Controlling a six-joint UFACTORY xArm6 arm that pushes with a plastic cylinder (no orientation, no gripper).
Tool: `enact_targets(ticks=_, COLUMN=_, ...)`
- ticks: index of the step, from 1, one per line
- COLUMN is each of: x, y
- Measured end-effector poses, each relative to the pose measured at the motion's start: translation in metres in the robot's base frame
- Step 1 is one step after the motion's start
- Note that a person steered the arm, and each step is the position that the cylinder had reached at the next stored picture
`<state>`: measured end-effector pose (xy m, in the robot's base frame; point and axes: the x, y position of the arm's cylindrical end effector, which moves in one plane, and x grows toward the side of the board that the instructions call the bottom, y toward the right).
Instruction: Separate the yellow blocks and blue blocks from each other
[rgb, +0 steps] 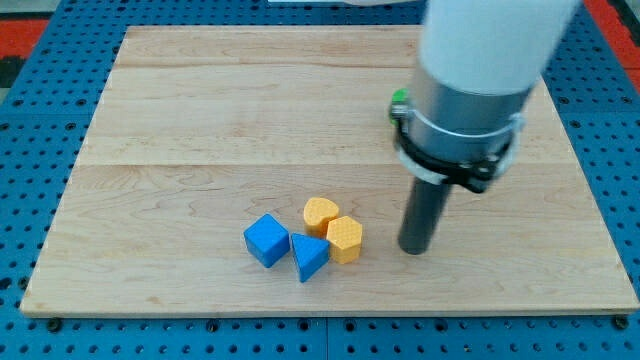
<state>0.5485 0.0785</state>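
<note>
Four blocks sit huddled near the bottom middle of the wooden board (200, 110). A blue cube (266, 240) is at the left. A blue triangular block (309, 257) touches it on the right. A yellow heart-shaped block (320, 213) lies just above them. A yellow hexagonal block (345, 239) touches the heart and the blue triangle. My tip (415, 249) rests on the board to the right of the yellow hexagon, a short gap away, touching no block.
A small green block (399, 98) peeks out at the left edge of the arm's grey body (470, 90), mostly hidden by it. Blue pegboard (40, 150) surrounds the board on all sides.
</note>
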Motion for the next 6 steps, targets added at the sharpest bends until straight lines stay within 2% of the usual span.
enact_targets(ticks=1, x=0.009, y=0.02)
enact_targets(ticks=3, x=0.011, y=-0.039)
enact_targets(ticks=4, x=0.029, y=-0.028)
enact_targets(ticks=6, x=-0.045, y=-0.149)
